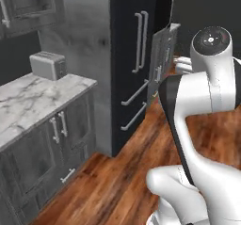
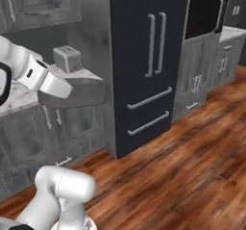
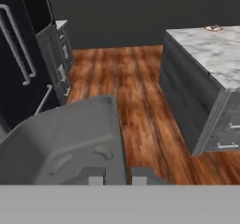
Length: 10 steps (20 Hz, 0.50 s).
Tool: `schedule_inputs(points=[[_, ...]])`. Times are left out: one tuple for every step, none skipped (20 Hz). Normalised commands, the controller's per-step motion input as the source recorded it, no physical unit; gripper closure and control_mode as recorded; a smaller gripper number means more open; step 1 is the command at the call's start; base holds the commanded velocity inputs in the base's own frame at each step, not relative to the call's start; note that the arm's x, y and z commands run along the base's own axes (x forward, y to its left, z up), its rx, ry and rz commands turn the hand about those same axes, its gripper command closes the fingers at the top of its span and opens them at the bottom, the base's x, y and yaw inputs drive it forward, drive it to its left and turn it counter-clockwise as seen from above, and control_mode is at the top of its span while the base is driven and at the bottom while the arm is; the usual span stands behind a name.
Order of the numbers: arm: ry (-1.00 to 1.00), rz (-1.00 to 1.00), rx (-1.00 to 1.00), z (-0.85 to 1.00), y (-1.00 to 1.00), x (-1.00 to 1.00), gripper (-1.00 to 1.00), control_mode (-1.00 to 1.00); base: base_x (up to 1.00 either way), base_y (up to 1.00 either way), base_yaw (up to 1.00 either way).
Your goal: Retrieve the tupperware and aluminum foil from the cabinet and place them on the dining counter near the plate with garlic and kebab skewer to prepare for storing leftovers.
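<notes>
The dining counter (image 3: 206, 49) stands across the wood floor (image 3: 140, 101), the plate (image 3: 214, 28) tiny at its far corner. The grey tupperware (image 2: 77, 93) is clamped in the gripper (image 3: 117, 177), held level, long axis reaching away from the fingers.

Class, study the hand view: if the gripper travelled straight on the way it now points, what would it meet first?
The gripper, shut on the tupperware, points across bare wood floor; probably the floor first, though depth is unclear.
</notes>
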Motion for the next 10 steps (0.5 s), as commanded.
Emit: schedule_inputs(points=[[0.00,0.00,0.00,0.00,0.00,0.00,1.00,1.00,0.06,-0.02,-0.79],[0.00,0.00,0.00,0.00,0.00,0.00,1.00,1.00,0.06,-0.05,-0.78],[0.00,0.00,0.00,0.00,0.00,0.00,1.00,1.00,0.08,-0.07,-0.78],[0.00,0.00,0.00,0.00,0.00,0.00,1.00,1.00,0.07,-0.09,-0.78],[0.00,0.00,0.00,0.00,0.00,0.00,1.00,1.00,0.08,-0.09,-0.78],[0.00,0.00,0.00,0.00,0.00,0.00,1.00,1.00,0.09,-0.09,-0.78],[0.00,0.00,0.00,0.00,0.00,0.00,1.00,1.00,0.09,-0.09,-0.77],[0.00,0.00,0.00,0.00,0.00,0.00,1.00,1.00,0.13,-0.01,-0.77],[0.00,0.00,0.00,0.00,0.00,0.00,1.00,1.00,0.15,0.00,-0.77],[0.00,0.00,0.00,0.00,0.00,0.00,1.00,1.00,0.17,0.00,-0.76]])
